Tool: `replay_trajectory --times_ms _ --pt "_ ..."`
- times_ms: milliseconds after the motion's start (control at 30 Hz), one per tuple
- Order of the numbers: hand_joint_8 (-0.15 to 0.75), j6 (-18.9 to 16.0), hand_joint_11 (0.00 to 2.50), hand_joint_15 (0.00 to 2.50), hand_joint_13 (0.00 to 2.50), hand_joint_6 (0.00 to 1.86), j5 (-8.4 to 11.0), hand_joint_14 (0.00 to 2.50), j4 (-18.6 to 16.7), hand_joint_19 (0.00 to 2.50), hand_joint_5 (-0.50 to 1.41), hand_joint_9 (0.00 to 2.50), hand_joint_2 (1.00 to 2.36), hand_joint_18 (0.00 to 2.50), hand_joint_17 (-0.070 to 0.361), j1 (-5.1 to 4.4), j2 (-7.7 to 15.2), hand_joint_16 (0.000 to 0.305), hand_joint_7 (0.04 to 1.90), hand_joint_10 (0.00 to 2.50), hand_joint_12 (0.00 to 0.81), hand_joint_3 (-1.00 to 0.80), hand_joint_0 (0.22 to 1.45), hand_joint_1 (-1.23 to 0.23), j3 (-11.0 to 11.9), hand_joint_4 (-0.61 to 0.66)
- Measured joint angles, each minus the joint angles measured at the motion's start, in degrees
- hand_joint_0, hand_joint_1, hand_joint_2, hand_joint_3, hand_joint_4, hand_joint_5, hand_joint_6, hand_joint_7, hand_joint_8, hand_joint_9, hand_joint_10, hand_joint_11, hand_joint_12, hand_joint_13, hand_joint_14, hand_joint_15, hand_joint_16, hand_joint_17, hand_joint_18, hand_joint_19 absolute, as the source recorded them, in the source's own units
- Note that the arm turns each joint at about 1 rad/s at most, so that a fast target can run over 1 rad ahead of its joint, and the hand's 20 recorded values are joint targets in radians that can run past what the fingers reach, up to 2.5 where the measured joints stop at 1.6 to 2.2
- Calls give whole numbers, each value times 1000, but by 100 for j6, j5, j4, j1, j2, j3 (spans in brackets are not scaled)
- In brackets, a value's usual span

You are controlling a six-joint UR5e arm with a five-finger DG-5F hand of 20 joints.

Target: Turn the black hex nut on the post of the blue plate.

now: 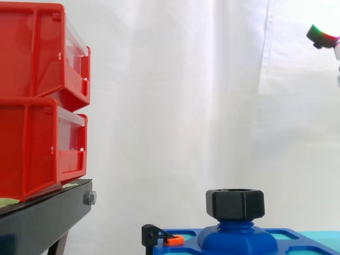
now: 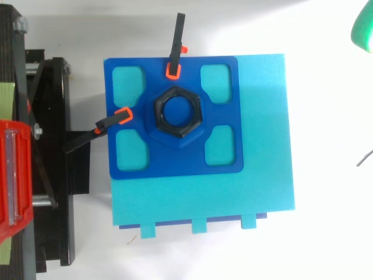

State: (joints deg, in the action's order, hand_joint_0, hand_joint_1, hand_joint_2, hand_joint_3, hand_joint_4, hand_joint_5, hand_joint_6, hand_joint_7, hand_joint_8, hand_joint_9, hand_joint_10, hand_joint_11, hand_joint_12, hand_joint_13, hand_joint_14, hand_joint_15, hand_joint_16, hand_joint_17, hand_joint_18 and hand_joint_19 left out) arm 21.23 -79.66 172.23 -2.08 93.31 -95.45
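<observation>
Matte black against bright blue, the hex nut (image 1: 235, 203) sits on top of the post (image 1: 236, 226) at the lower centre-right of the side view, with its flats level. Seen from above, the hex nut (image 2: 178, 111) lies just left of the frame's centre. It is in the middle of the blue plate (image 2: 175, 166), among four rounded cut-outs that show turquoise.

The plate rests on a turquoise block (image 2: 262, 186) that reaches past it toward the right and bottom of the top view. Two black clamps with orange tips bite the plate: the upper clamp (image 2: 175, 46) at its top edge and the left clamp (image 2: 96, 131) at its left edge.

The hand (image 1: 323, 35) enters at the far upper right of the side view, glowing green and red, high above the nut and well apart from it. From above it appears as a green glow (image 2: 363, 29) in the upper right corner, clear of the block. Whether the hand is spread or closed cannot be told.

Two red bins (image 1: 37, 101) are stacked at the left of the side view on a black stand (image 1: 42, 215), before a white curtain (image 1: 175, 106).
</observation>
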Motion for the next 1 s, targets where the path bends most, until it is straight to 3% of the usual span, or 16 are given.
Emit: replay_trajectory --times_ms 133,300,567,700,800,1000 --pt "216 287 83 177 455 502 3 7 144 198 -223 487 1000 222 119 -61 42 53 744 2 347 -500 444 -688 1 108" --pt "217 705 71 169 434 502 152 6 -4 193 -228 467 1000 191 117 -154 232 52 744 3 346 -500 443 -709 76 103" --pt "220 1185 63 166 406 502 258 6 -73 180 -228 451 1000 163 117 -272 886 52 742 2 351 -500 436 -678 610 109" --pt "221 1522 64 158 403 502 244 6 106 181 -225 452 1000 158 115 -309 1300 51 740 0 351 -500 438 -661 1064 113" --pt "222 1715 64 156 402 502 238 6 277 188 -224 455 1000 156 115 -333 1486 51 740 2 350 -500 442 -655 1356 115" --pt "223 2009 57 159 402 502 289 6 169 189 -221 459 1000 157 114 -433 1704 51 741 3 351 -500 445 -649 1542 118"
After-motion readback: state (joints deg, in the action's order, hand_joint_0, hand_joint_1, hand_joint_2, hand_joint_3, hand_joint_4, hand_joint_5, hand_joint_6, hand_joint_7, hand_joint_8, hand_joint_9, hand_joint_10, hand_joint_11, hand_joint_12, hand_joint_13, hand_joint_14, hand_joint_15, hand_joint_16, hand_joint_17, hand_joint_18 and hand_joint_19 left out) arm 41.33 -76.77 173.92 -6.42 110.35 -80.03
